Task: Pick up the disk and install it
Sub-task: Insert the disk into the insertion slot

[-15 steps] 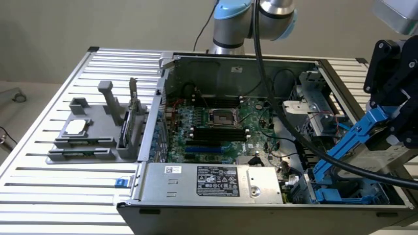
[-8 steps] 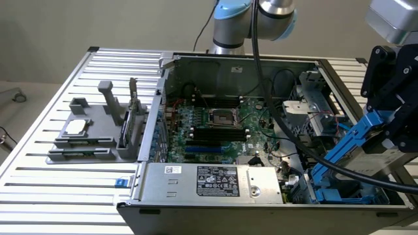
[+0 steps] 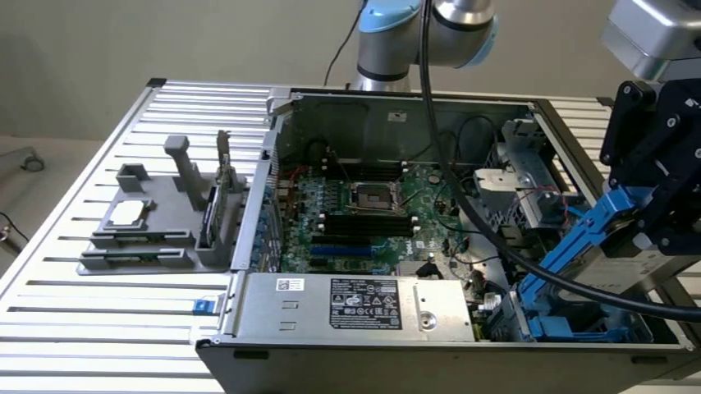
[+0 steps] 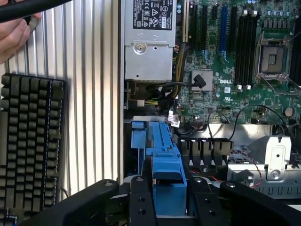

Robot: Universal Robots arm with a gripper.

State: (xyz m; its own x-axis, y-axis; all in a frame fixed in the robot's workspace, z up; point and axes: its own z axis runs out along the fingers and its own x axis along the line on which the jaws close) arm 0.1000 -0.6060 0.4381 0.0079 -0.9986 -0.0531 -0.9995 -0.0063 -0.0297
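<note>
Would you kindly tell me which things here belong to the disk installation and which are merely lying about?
In the job: the gripper, shut on the disk; the blue drive cage; the open computer case.
Lying about: the keyboard; the grey stand with its chip; a person's hand.

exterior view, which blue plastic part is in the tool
The blue frame round the disk, tilted and clamped in the black tool; the blue cage sits low inside the case, the small blue clip beside its outer corner.
</note>
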